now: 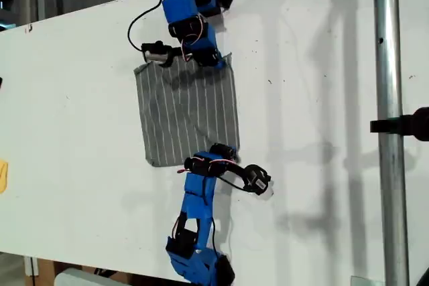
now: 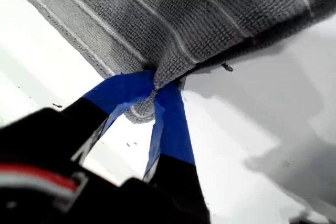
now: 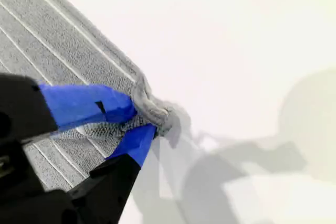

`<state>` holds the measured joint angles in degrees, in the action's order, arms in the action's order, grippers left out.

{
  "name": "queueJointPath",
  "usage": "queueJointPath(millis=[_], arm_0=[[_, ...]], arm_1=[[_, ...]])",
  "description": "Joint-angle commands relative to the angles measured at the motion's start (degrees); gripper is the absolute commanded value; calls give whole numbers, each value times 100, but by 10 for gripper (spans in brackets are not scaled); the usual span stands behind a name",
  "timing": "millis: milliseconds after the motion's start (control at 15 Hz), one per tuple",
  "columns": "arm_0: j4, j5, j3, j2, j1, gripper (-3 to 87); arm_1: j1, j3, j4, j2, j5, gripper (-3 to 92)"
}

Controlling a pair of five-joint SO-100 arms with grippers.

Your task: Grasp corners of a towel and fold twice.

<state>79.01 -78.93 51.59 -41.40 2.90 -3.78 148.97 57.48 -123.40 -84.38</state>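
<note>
Towel (image 1: 188,115) lies flat on white table (image 1: 80,98), mid-scene in the exterior view. Two corners on the exterior view's right edge are taken, one per arm; which arm is which can't be told from wrist views.

My first gripper (image 2: 155,90): clenched on a corner (image 2: 168,72), w/ cloth edge lifted off table, shadow under it.

My second gripper (image 3: 137,119): clamped on the other corner (image 3: 152,109), cloth bunched betw. tips, only a small wad held.

Risks, as judged:
- Thin bite at 2nd corner, so slip-out likely if pulled fast.
- Uneven lift or pace betw. arms, so fold would be skewed and edges misaligned.
- Towel could be dragged across table instead of folded if carried too low.
- Arms close over cloth, so collision poss.
</note>
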Motion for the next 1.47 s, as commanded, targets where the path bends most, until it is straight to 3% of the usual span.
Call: queueJointPath(millis=[0,267,400,867,1133,1400], arm_0=[[149,-79,26,-18,105,-29],[800,-299,158,-861,202,-29],[1125,-396,457,-1617,325,-29],[1063,-817,2391,-3964,976,-29],[1204,-650,2514,-4324,809,-29],[1318,281,2883,-4342,-527,-29]], arm_1=[[-35,-26,62,-167,53,-2],[-290,-53,-26,-606,-97,-2],[-642,-53,-554,-1063,-193,-2],[-2241,-1969,-2250,1573,-747,-2],[-2329,-3990,-1072,2470,-475,-3],[-1274,-2224,132,255,-554,-3]])
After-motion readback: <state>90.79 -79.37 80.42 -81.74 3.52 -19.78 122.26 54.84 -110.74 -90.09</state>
